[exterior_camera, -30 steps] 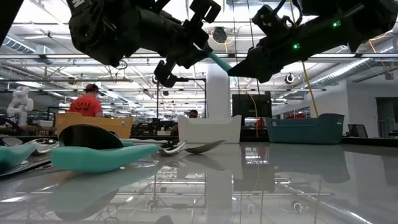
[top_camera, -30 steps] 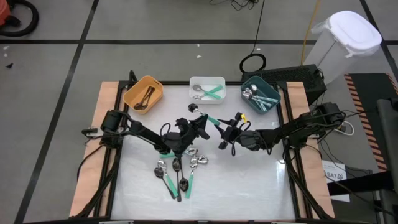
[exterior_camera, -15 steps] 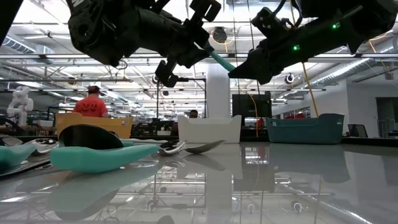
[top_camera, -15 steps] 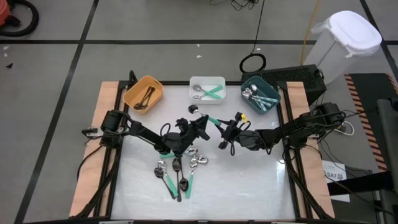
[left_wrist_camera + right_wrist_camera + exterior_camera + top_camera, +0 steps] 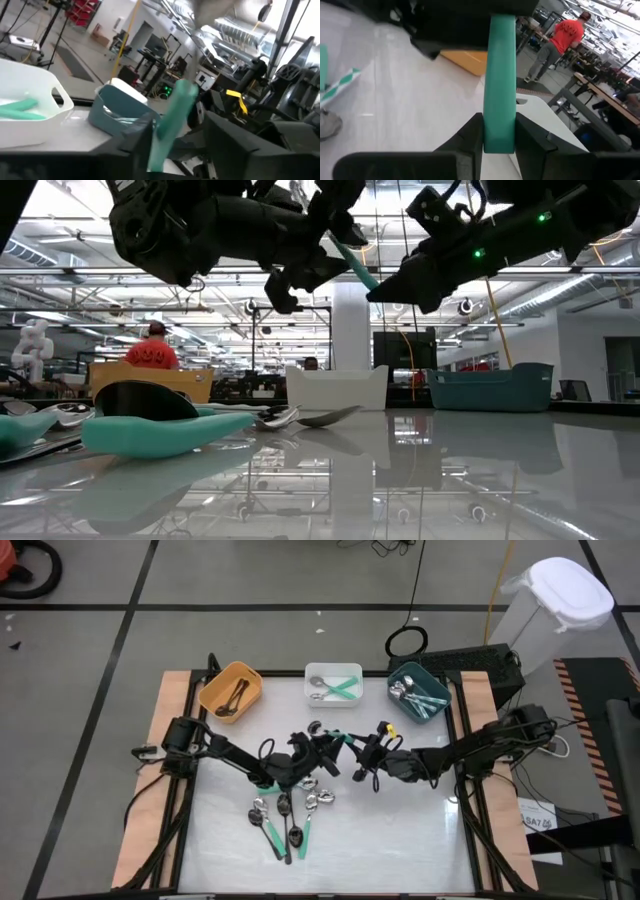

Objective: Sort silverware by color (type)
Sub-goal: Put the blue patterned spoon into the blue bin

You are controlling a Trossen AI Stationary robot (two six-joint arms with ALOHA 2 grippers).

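Observation:
A spoon with a mint-green handle (image 5: 343, 738) hangs in the air over the middle of the table, between my two grippers. My right gripper (image 5: 358, 747) reaches in from the table's right and is shut on the handle (image 5: 500, 75). My left gripper (image 5: 325, 740) reaches in from the left and is open. Its fingers stand on either side of the same handle (image 5: 172, 120), with a gap showing on one side. The spoon's bowl shows just beyond the left gripper's fingers. My right gripper pinches the free end of the green handle (image 5: 499, 135) between its two fingers (image 5: 470, 136). It comes in about level from the table's right, and the fingers run along the handle. The spoon is clear of the table and slants up toward the left gripper (image 5: 352, 262). I cannot tell whether my left gripper touches the handle.
Several spoons (image 5: 285, 815) lie on the table below the left gripper. Along the far edge stand an orange bin (image 5: 231, 690) with dark spoons, a white bin (image 5: 334, 684) with green-handled ones and a teal bin (image 5: 418, 692) with silver ones. A person in red walks in the room behind.
My left gripper has rolled at the wrist and opened around the green handle. The spoon has stayed in the air between the two grippers.

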